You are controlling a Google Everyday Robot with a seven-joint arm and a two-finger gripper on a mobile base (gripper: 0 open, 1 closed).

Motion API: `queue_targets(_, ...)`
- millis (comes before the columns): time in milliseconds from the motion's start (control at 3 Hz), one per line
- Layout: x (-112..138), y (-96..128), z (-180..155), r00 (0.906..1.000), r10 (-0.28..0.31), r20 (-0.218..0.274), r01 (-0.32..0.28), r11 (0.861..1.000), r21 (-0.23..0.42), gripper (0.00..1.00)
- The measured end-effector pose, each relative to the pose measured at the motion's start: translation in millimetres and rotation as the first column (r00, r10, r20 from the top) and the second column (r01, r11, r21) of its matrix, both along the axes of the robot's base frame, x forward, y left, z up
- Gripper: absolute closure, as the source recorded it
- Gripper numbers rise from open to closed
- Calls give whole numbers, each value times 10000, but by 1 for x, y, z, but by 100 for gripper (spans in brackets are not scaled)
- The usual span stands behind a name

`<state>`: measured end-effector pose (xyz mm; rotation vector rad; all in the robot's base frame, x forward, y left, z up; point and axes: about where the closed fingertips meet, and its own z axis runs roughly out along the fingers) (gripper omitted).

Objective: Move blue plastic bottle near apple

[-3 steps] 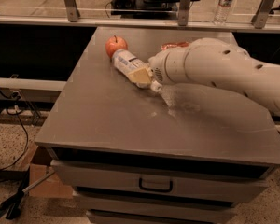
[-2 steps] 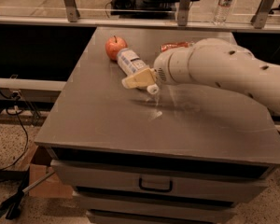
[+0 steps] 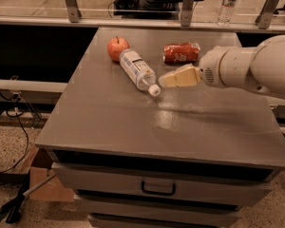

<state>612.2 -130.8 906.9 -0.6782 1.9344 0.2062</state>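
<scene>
The blue plastic bottle (image 3: 137, 69) lies on its side on the grey table (image 3: 133, 122), its base touching or nearly touching the red-orange apple (image 3: 118, 48) at the back left, its white cap pointing front-right. My gripper (image 3: 173, 78) is a little right of the cap, just above the table, apart from the bottle and holding nothing. My white arm reaches in from the right.
A red shiny soda can (image 3: 181, 52) lies behind the gripper. A slimmer clear bottle (image 3: 227, 4) stands behind the glass rail at the back. A drawer with a handle (image 3: 158, 189) is under the table top. Cables lie on the floor at left.
My arm and gripper have drawn back to the right, off the bottle. The bottle now lies uncovered next to the apple, and the soda can has come fully into view.
</scene>
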Motion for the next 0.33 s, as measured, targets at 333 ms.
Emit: queue_targets(333, 1, 3, 0, 10000, 40, -3, -40, 10000, 7, 0)
